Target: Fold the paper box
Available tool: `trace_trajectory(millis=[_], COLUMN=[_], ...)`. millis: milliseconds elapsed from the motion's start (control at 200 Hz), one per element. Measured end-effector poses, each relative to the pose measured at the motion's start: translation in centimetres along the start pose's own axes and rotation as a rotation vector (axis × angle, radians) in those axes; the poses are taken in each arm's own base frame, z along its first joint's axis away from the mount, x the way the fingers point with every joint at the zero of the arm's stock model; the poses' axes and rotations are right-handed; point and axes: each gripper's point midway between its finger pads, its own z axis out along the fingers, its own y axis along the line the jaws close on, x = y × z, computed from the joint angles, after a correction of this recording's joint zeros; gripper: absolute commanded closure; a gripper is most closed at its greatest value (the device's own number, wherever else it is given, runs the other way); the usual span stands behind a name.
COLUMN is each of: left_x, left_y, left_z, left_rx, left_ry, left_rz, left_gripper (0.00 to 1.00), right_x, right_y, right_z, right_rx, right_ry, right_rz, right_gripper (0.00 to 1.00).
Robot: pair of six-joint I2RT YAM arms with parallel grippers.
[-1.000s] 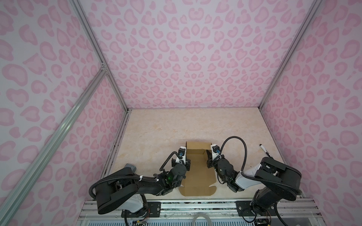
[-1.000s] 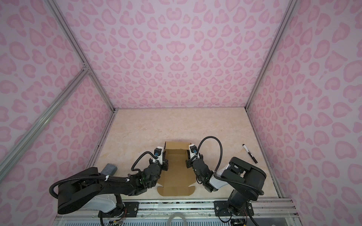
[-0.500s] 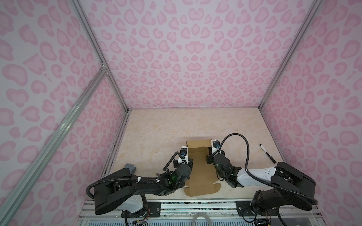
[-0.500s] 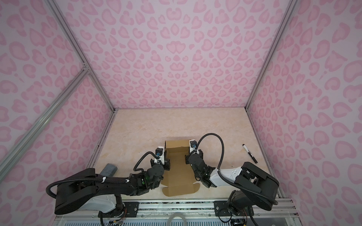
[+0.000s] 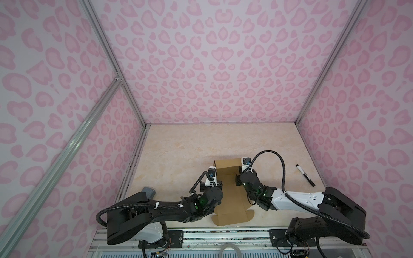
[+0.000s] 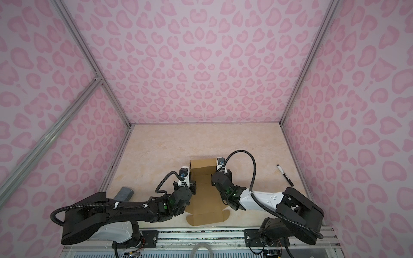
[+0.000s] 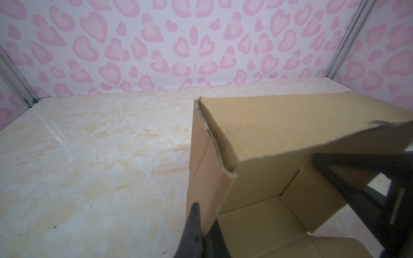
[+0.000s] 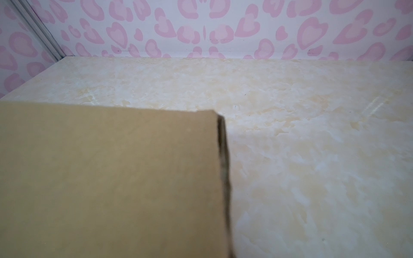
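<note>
In both top views, the paper box (image 5: 230,196) is lying on the tabletop (image 5: 178,152), half formed: its far end is standing up and its near flaps are lying flat. Your left end effector (image 5: 216,181) is pinching the box's left wall, and your right end effector (image 5: 239,174) is sitting at its right wall. A black marker (image 5: 305,175) is lying well to the right of the box.

In the left wrist view, your fingers (image 7: 193,223) are pressing together on the left wall's edge, near the box's far corner.

In the right wrist view, the right wall is filling the lower left of the frame. The fingers are hidden, though closed tight, seemingly on that wall.

You are likely raising both walls: be lifting them evenly, without crushing the corrugation.
</note>
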Motion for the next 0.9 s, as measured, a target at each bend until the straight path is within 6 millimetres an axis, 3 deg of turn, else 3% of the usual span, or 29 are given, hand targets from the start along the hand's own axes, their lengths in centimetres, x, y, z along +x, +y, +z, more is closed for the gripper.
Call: trace_trajectory(millis=[900], left_x=[0.04], left_y=[-0.27], left_z=[0.05], left_rx=[-0.024], left_ry=[0.017], left_rz=[-0.006], left_gripper=[0.96], right_x=[0.14], right_y=[-0.08], right_z=[-0.75], right_rx=[0.037], right_ry=[0.084], right_rz=[0.012], right_gripper=[1.00])
